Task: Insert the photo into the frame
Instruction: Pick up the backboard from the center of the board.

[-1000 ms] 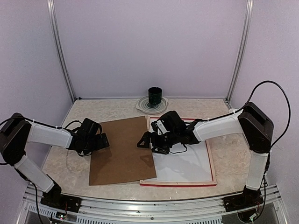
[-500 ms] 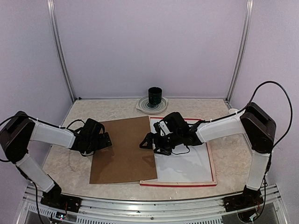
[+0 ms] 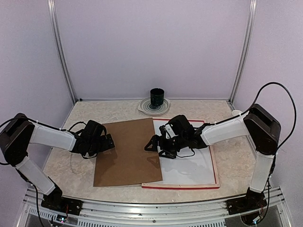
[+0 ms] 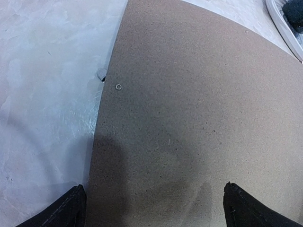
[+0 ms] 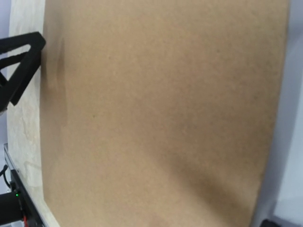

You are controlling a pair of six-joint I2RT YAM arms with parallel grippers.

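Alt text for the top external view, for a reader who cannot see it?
A flat brown cardboard board lies over the left part of a red-edged rectangular picture frame holding a white sheet. The left gripper and right gripper, both open, flank the board; a dark cup on a plate stands behind.

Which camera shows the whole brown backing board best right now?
Top external: the whole brown backing board shows, lying flat, its right edge overlapping the red frame. Left wrist shows its left and back edges and surface up close; right wrist is nearly filled by its surface.
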